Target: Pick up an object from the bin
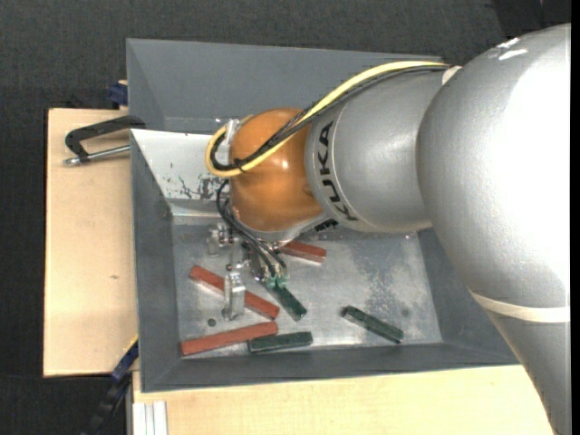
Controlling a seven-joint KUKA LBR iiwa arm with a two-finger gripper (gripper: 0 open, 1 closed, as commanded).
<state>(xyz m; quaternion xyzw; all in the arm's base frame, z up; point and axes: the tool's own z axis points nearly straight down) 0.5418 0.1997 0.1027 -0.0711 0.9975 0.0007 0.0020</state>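
Observation:
My gripper [234,299] hangs below the orange wrist cover, low over the left part of the bin floor. Its metal tip stands over or against the middle of a red stick, whose two ends show to its left and right. A short dark green stick [290,303] lies a little further right, partly under the gripper's body. Along the front wall below the gripper lie a long red stick [227,338] and a dark green stick [281,341], end to end.
Another red stick [304,253] lies by the wrist cover's right side, and a dark green stick [372,324] rests alone at the front right. The large arm covers the bin's right and rear.

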